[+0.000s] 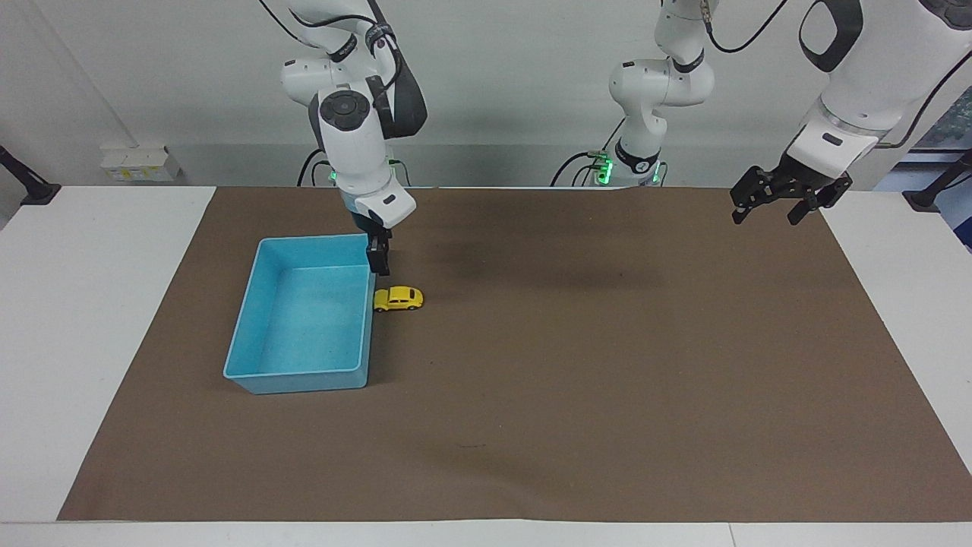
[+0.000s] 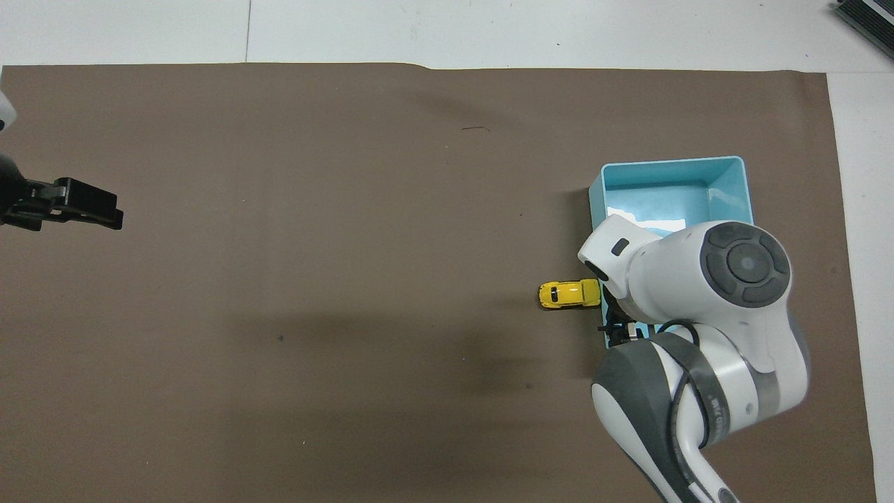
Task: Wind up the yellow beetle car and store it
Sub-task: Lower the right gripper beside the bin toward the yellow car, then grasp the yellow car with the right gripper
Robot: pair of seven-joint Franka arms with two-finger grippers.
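Released right jaws point(image 1: 378, 262) hover over the blue bin's point(image 1: 250, 319) rim corner, the yellow beetle car point(image 1: 398, 298) just below them lying crosswise against its wall, open mat point(image 1: 607, 380) alongside; left jaws point(image 1: 767, 207) wait open.

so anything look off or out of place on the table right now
Nothing stands out. The yellow beetle car sits upright on its wheels on the brown mat, right against the outer wall of the blue bin, which stands level and holds nothing. No spill or damage shows.
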